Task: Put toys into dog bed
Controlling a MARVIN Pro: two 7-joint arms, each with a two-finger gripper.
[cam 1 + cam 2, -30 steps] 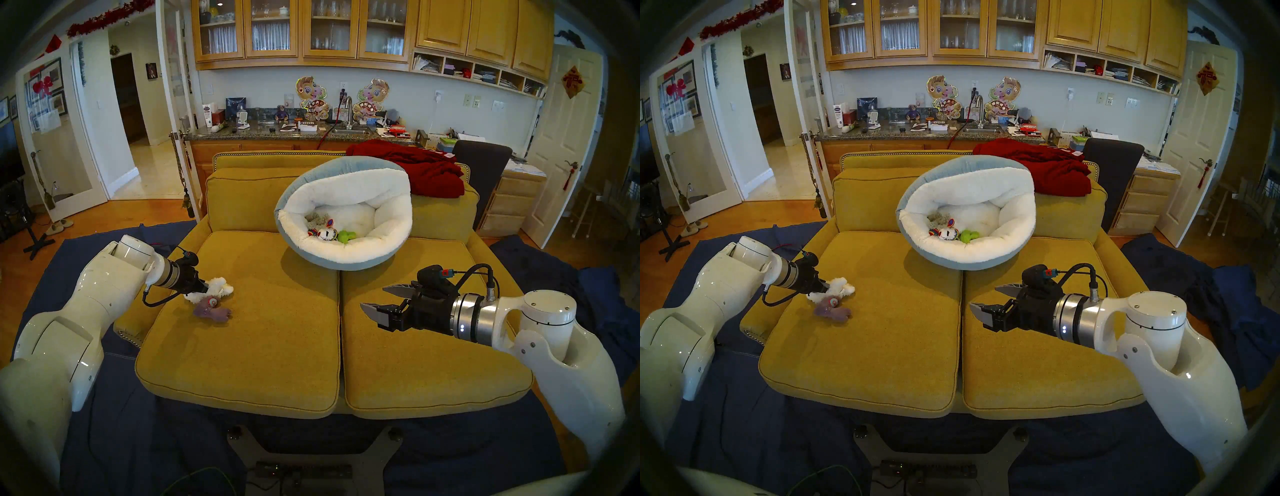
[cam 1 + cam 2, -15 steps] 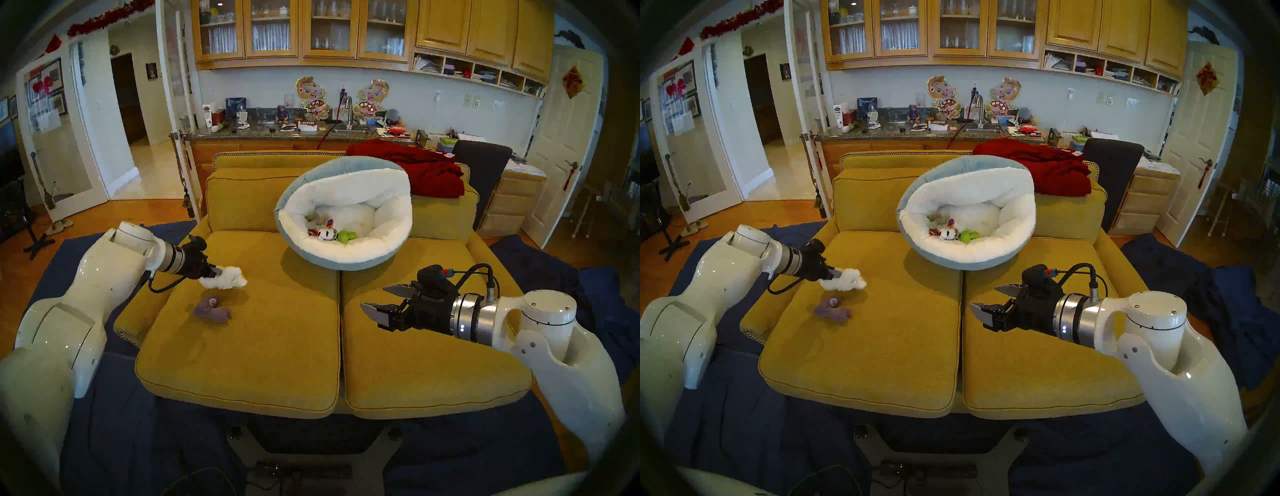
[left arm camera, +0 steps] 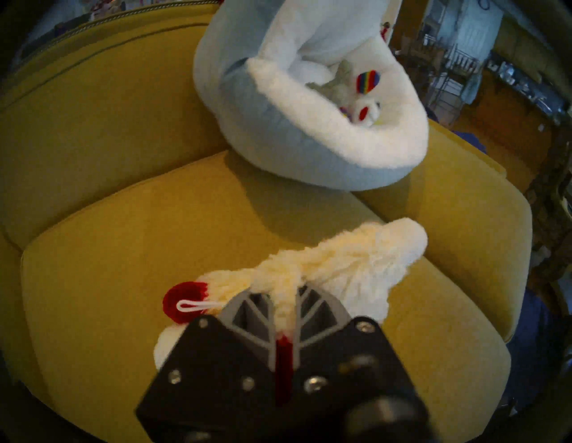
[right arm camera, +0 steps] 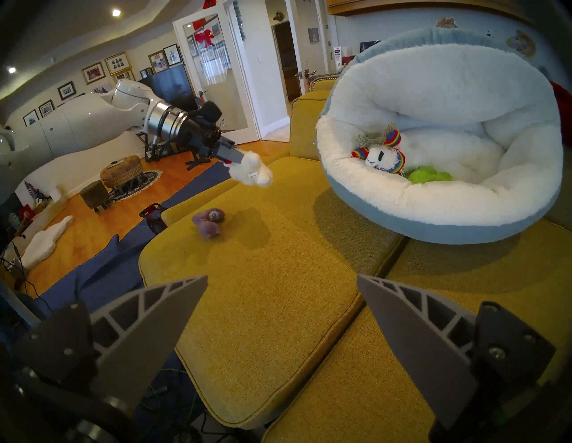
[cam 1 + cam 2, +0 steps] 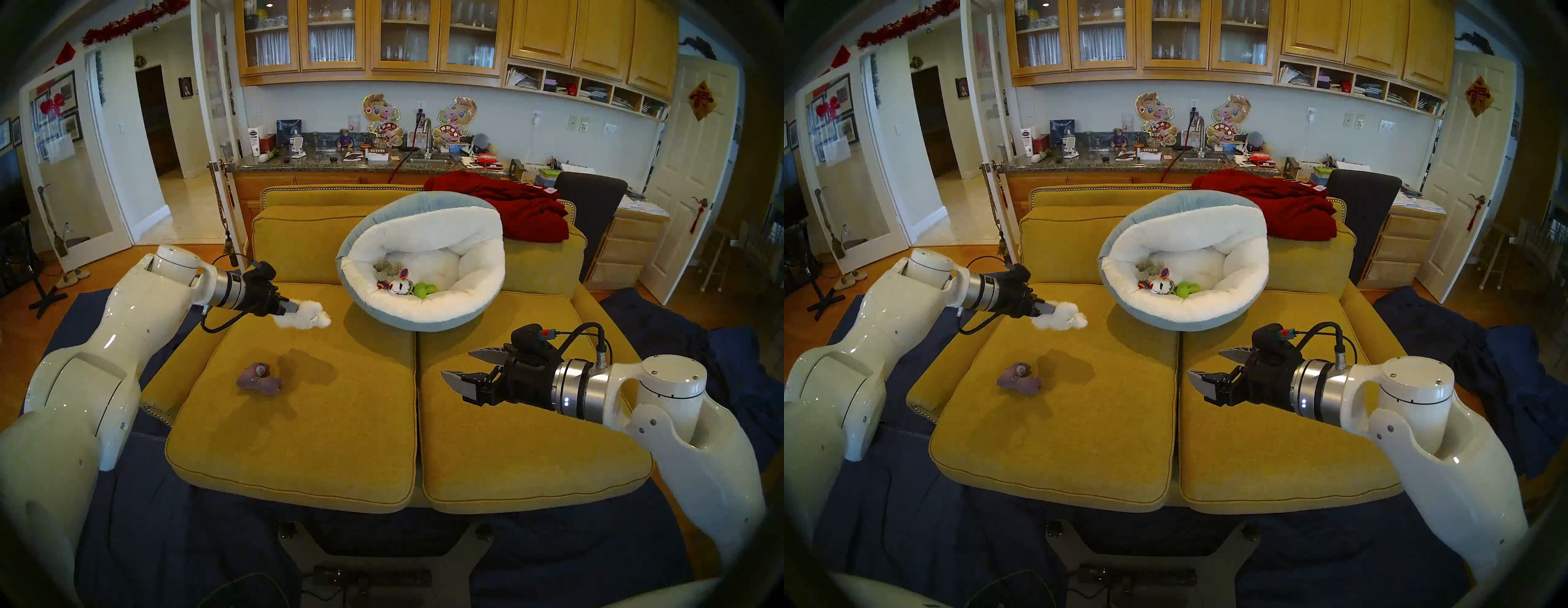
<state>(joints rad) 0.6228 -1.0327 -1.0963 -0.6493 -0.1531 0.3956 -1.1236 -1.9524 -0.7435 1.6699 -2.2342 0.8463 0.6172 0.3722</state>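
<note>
My left gripper (image 5: 292, 306) is shut on the white red-footed lamb (image 5: 304, 317), held in the air over the left seat cushion, left of the dog bed (image 5: 424, 312). In the left wrist view the lamb (image 3: 340, 263) hangs between the fingers (image 3: 247, 312), a red foot to the left. The pale blue bed with white fleece leans against the sofa back and holds the white llama with rainbow trim (image 5: 399, 286), the green cactus (image 5: 423, 289) and a grey-beige plush (image 5: 387, 267). The purple-grey plush (image 5: 259, 378) lies on the left cushion. My right gripper (image 5: 462, 367) is open and empty over the right cushion.
The mustard-yellow sofa (image 5: 297, 424) has two seat cushions with a seam down the middle. A dark-red blanket (image 5: 522, 208) lies over the sofa back at the right. Dark blue cloth (image 5: 178, 552) covers the floor around the sofa. A kitchen counter (image 5: 339, 163) stands behind.
My left gripper has lifted the lamb off the cushion, away from the purple-grey plush, and carried it up and to the right toward the dog bed. The right arm has not moved.
</note>
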